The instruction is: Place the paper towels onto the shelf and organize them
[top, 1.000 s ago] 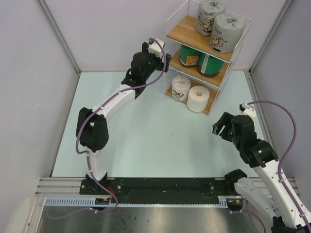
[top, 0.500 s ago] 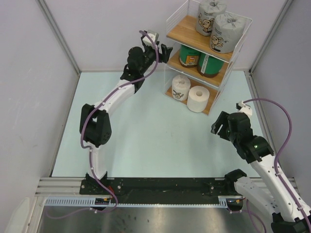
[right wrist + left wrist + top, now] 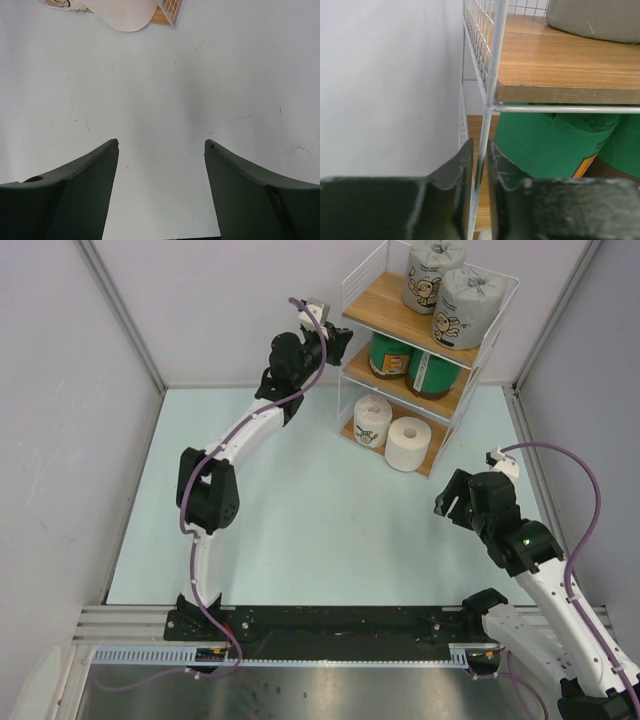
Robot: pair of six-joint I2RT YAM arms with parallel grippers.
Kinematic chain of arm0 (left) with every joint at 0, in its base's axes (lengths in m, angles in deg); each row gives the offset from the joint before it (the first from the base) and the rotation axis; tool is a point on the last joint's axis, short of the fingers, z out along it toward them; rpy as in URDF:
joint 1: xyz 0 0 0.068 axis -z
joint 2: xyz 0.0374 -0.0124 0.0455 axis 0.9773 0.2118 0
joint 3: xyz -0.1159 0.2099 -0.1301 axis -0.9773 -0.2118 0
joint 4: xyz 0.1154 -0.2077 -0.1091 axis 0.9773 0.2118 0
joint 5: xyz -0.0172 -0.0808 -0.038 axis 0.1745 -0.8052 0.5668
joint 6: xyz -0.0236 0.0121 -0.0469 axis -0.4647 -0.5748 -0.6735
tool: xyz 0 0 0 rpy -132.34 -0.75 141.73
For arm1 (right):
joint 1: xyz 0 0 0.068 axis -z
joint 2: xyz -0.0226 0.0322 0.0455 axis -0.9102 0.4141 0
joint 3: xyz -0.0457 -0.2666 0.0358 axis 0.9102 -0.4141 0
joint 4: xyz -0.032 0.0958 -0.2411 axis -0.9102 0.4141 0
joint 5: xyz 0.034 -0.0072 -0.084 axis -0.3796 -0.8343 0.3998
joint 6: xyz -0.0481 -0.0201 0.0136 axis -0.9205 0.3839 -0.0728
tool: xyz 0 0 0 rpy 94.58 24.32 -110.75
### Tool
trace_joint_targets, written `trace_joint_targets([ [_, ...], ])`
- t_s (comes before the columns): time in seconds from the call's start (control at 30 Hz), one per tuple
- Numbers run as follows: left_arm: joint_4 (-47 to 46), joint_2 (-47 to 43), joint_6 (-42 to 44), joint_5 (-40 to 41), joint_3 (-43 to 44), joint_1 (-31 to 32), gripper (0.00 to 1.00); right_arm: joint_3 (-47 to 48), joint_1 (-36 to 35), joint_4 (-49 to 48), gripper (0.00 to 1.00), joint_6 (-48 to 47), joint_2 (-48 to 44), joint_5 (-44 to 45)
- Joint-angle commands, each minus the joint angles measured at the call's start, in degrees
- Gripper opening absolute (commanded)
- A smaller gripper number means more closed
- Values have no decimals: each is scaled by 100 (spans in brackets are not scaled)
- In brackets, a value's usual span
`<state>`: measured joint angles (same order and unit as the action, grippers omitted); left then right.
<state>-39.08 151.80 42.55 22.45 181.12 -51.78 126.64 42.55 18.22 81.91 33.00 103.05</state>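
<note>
At upper centre, left gripper [image 3: 338,338] at the shelf [image 3: 378,300] corner.
Its jaws pinch the shelf's white wire upright; right gripper [image 3: 161,144], lower right, stands wide apart, empty.

Top external: overhead and well back from the shelf [image 3: 385,302], looking down. Left wrist: close against the shelf's left corner. Right wrist: facing down, near the shelf's foot. All views share the shelf.
</note>
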Motion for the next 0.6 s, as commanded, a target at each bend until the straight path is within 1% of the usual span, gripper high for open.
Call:
trace_joint_targets([
  [0.0, -117, -222, -175, -197, 101, -51, 12, 97, 31, -236, 74, -49, -89, 103],
  [0.03, -117, -283, -175, -214, -57, -51, 8, 105, 31, -271, 74, -84, -150, 146],
  [0.07, -125, -405, -184, -206, -145, -51, 0, 97, 31, -306, 74, -119, -186, 155],
  [0.23, 15, -907, -280, -21, -901, -51, 0, 280, 22, -781, 74, -391, -326, 156],
  [0.27, 50, -1125, -298, 22, -1024, -51, 0, 333, 31, -842, 74, -444, -309, 147],
  [0.3, 16, -1223, -359, 93, -1356, -51, 0, 377, 31, -939, 74, -505, -309, 216],
  [0.4, -20, -1696, -464, 146, -1971, -60, 0, 501, 31, -1167, 74, -725, -274, 427],
  [0.57, 366, -2400, -474, 295, -2571, -51, 0, 589, 31, -1686, 74, -1234, -151, 639],
])
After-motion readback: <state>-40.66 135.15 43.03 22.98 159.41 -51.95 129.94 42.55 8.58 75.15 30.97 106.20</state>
